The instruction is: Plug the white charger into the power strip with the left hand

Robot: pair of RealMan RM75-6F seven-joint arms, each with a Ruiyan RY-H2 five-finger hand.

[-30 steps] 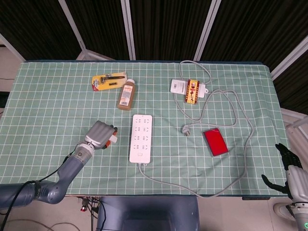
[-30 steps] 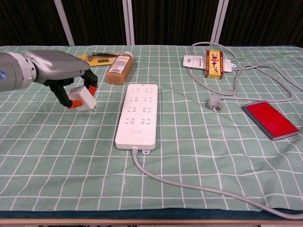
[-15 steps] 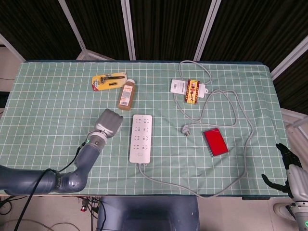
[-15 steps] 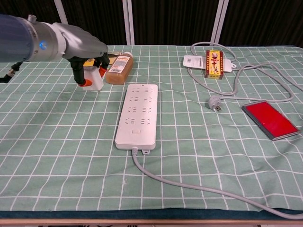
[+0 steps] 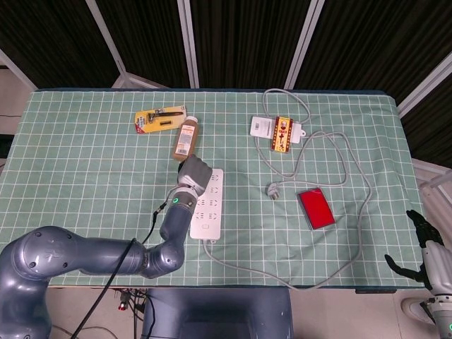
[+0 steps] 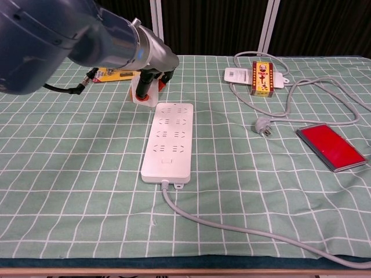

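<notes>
Gripping the white charger (image 6: 142, 95), the left hand (image 6: 152, 74) hangs just beside the power strip's (image 6: 169, 139) far-left corner.

1. Left hand (image 6: 152, 72), upper left of frame, gripping the white charger (image 6: 142, 92) just beyond the strip's far end.
2. Power strip (image 6: 169, 141), centre, flat on the worktop (image 6: 75, 174).
3. Red card (image 6: 331, 146), right edge.
4. Loose plug (image 6: 264, 127), right of centre.

Bench (image 5: 70, 162) under green checked cloth. Centre: power strip (image 5: 207, 203), grey cord (image 5: 282, 279) toward lower right. Upper left: yellow pack (image 5: 160, 119), amber bottle (image 5: 186, 139). Upper right: small box (image 5: 283, 133), white adapter (image 5: 262, 127). Right: red case (image 5: 315, 208), loose plug (image 5: 272, 190).
</notes>
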